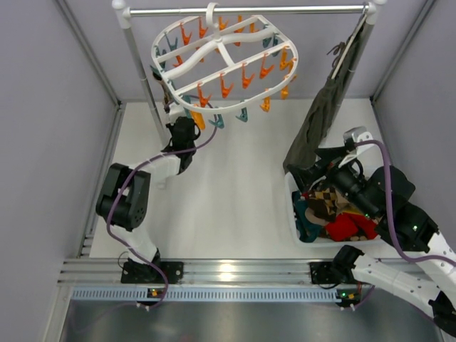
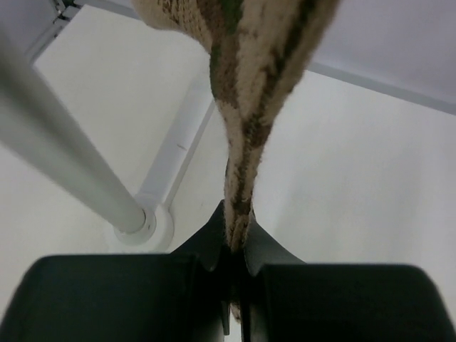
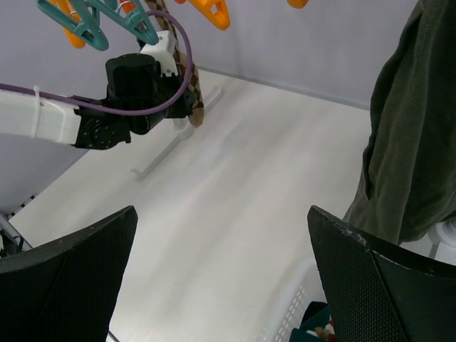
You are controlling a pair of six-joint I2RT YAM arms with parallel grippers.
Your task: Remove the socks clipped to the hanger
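Left gripper (image 2: 235,251), black two-finger type, is clamped on the lower end of one brown-and-tan patterned knit sock (image 2: 246,107); both fingers are pressed together with only the fabric between them. The sock hangs straight down from the left rim of the large white plastic oval hanger (image 1: 224,64), among its orange and teal clips (image 1: 224,87). Which clip holds it cannot be told, because the upper end leaves the left wrist view. The hanger hangs by its hook from the horizontal metal rail (image 1: 249,10). The right gripper (image 3: 222,235) stands fully apart and holds nothing, above the white plastic basket (image 1: 292,214), which already contains patterned socks together with red and teal items.

Judged step: extraction of the sock from its clip.

Fault conditions:
- Hanger displacement. If the clip does not release, a downward pull is likely to tilt the hanger or slide its hook along the rail (nothing braces the frame).
- Grip loss. The left gripper pinches a narrow fold near the sock's end; stretchy knit may slip out under load.
- Collision. The left gripper works just beside the white upright post (image 2: 64,171); a sideways pull may strike it.
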